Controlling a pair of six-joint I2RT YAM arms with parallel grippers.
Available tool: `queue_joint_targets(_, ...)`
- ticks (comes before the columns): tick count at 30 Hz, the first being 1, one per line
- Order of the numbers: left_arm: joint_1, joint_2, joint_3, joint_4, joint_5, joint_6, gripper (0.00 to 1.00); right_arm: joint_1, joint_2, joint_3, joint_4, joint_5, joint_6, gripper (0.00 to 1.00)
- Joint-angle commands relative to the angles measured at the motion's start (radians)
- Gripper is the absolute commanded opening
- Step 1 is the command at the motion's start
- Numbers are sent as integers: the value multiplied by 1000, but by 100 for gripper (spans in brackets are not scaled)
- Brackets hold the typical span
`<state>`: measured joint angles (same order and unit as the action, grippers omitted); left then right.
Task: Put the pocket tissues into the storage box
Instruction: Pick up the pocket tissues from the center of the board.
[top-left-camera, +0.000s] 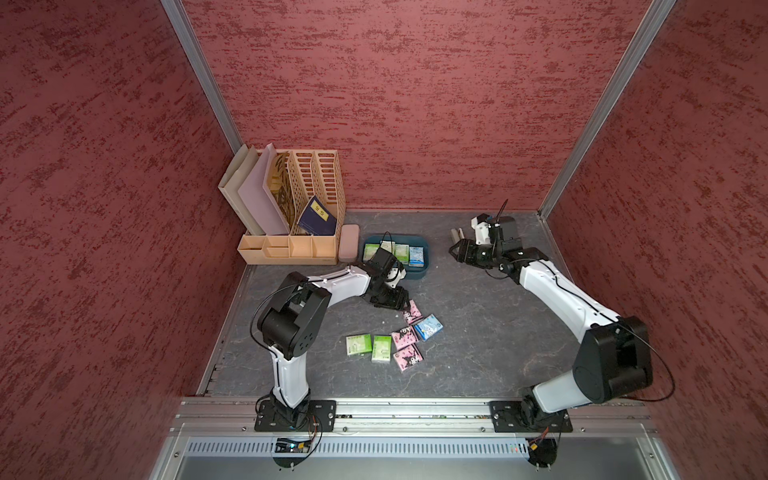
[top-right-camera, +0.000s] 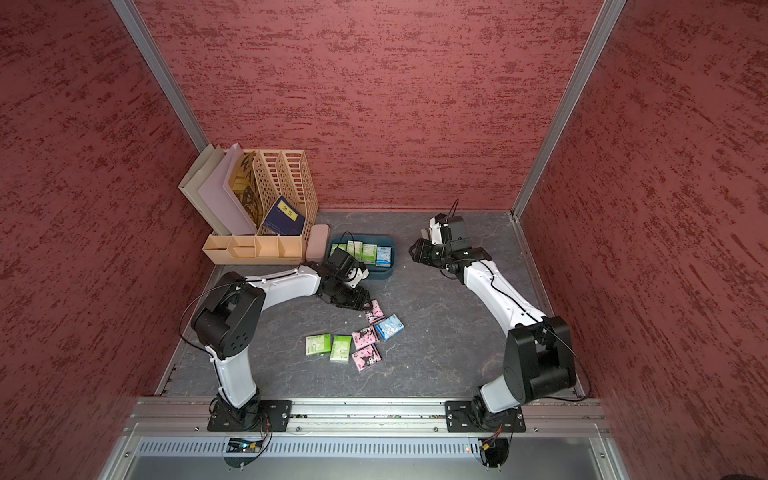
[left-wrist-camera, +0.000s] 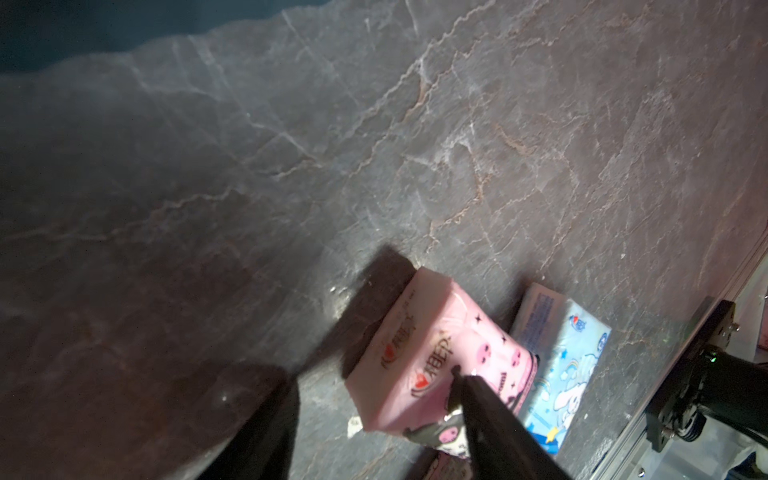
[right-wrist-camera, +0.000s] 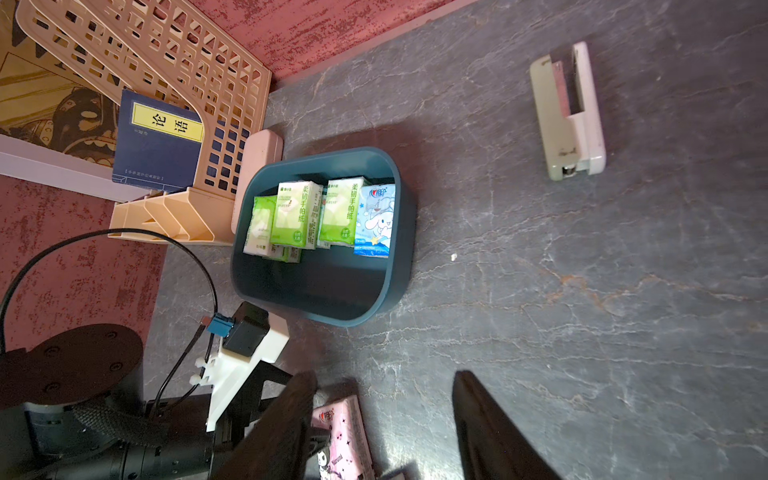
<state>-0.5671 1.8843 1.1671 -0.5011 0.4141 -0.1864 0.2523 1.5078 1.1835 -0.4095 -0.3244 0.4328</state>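
**mk_77:** How far has the robot got with this one?

**dan_b:** Under halfway, I'd guess. The box (right-wrist-camera: 405, 249) has four packets (right-wrist-camera: 293, 214) standing in a row along its far wall, three green and one blue. There might be a fifth tucked under them, hard to say. The near half of the box is bare.

**mk_77:** And the grippers?

**dan_b:** The right gripper (right-wrist-camera: 382, 374) hangs off to the right of the box, jaws apart, nothing in them. The left gripper (left-wrist-camera: 372, 370) is down just in front of the box at a pink packet (left-wrist-camera: 436, 345). Its jaws are apart too. One finger lies across the packet and the other stands clear of it, so there's no real grip that I can see.

**mk_77:** So what's left?

**dan_b:** Six loose packets (top-left-camera: 381, 349), all on the table in front of the box. That's the pink one, a blue packet (left-wrist-camera: 561, 365) right beside it, then two more pink and two green farther out. Looks like the pink one goes next.
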Motion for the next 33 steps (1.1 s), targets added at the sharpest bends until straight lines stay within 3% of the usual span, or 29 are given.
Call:
queue_joint_targets(1, -4, 24, 19, -15, -1, 13, 54, -7, -16, 30, -19, -16, -15, 58)
queue_joint_targets(2, -4, 25, 20, -19, -3, 16, 52, -8, -17, 28, -22, -14, -14, 58)
queue_joint_targets(5, -3, 28, 27, -26, -2, 20, 32, -7, -21, 28, -30, -11, -18, 58)
queue_joint_targets(9, -3, 20, 26, -27, -23, 24, 0, -8, -21, 36, -42, -11, -29, 58)
queue_joint_targets(17, -2, -135, -17, 56, -148, 91, 0, -7, -1, 36, -4, -179, -58, 54)
queue_joint_targets(26, 0, -428, -171, 348, -190, 224, 0, 16, -35, 32, 69, -530, -100, 57)
queue_joint_targets(29, 11, -472, -194, 391, -174, 257, 0, 62, -35, 41, 34, -542, -158, 57)
queue_joint_targets(33, 20, -476, -177, 367, -163, 278, 0, 143, -6, 88, -54, -464, -228, 55)
